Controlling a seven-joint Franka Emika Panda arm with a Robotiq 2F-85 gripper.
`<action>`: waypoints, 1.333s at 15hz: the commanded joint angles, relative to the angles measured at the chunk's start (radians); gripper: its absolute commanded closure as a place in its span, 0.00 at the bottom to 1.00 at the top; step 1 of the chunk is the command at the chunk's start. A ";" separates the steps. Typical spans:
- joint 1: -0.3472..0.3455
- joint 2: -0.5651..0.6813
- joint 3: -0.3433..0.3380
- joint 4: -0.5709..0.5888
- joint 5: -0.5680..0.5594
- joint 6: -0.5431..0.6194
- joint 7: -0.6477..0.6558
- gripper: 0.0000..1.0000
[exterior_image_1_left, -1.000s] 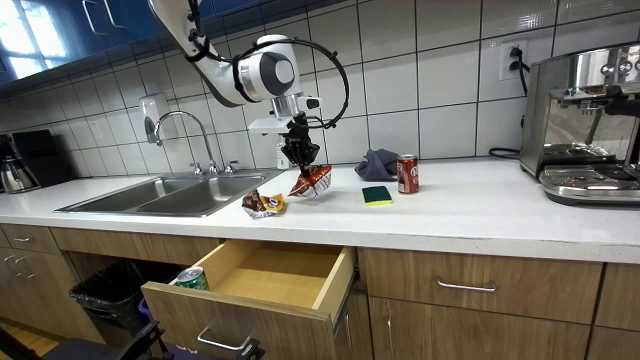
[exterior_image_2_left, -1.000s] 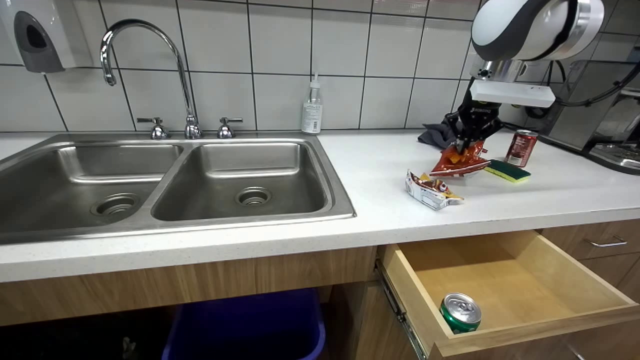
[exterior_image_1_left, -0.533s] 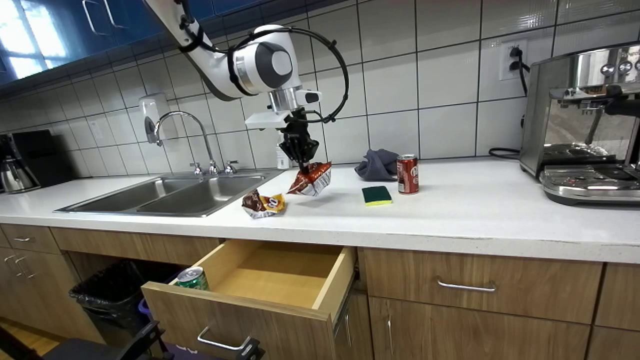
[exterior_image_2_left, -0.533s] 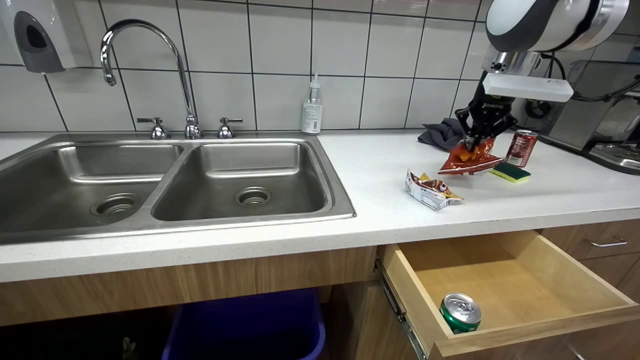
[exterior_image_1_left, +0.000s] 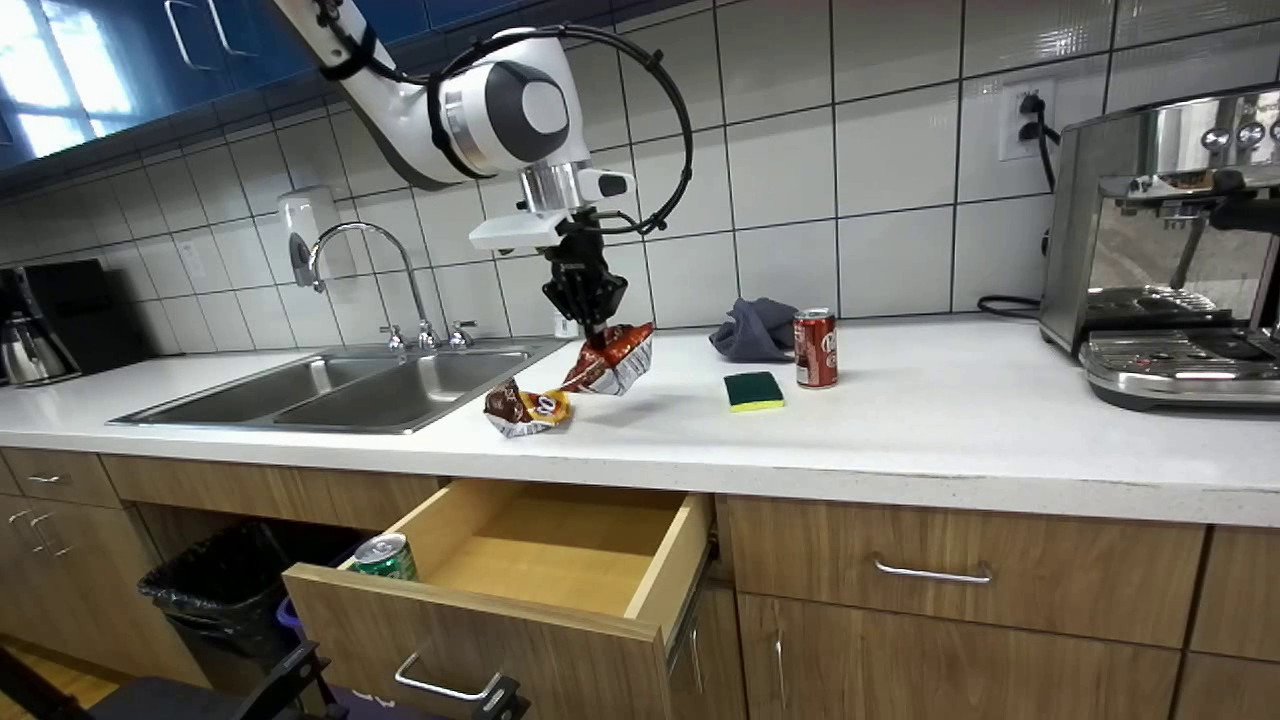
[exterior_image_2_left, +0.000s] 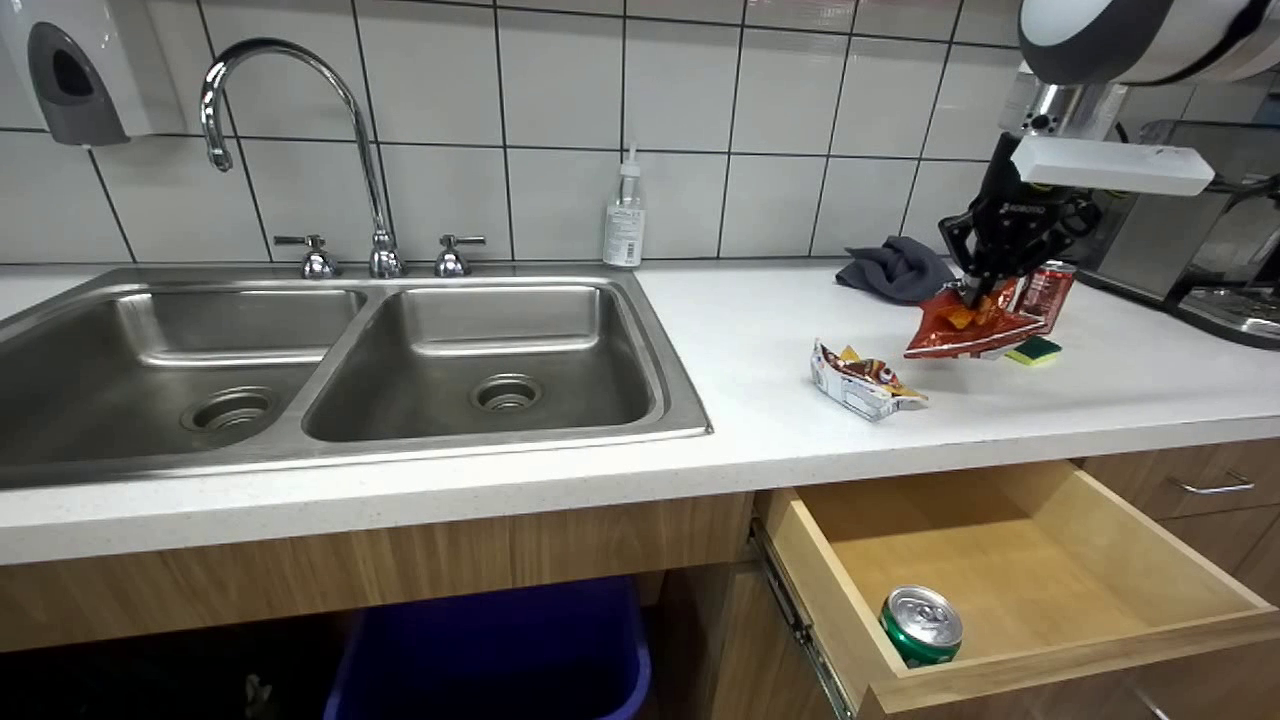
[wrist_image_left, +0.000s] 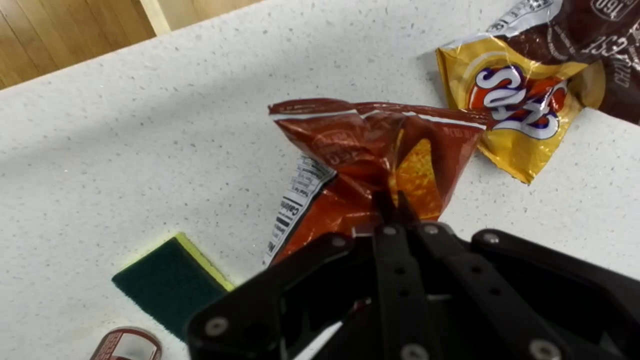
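Above the surface (exterior_image_1_left: 950, 420), back from its front edge and an open drawer (exterior_image_1_left: 510, 640), jaws clamp a red chip bag (wrist_image_left: 360, 165), with a brown-and-yellow snack bag (wrist_image_left: 520, 95) and a sponge (wrist_image_left: 167, 285) lying nearby.

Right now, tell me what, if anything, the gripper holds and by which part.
The red chip bag, pinched near the middle of its creased upper face.

White arm (exterior_image_1_left: 395, 115) aslant above a near-vertical wrist (exterior_image_1_left: 553, 187), black claw (wrist_image_left: 394, 201) tip-down, fingers (wrist_image_left: 384, 210) pinched together.
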 joint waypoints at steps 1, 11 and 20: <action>-0.022 -0.114 0.003 -0.116 -0.015 0.003 -0.065 1.00; -0.043 -0.250 -0.001 -0.303 -0.085 -0.005 -0.132 1.00; -0.040 -0.257 0.008 -0.404 -0.193 -0.010 -0.131 1.00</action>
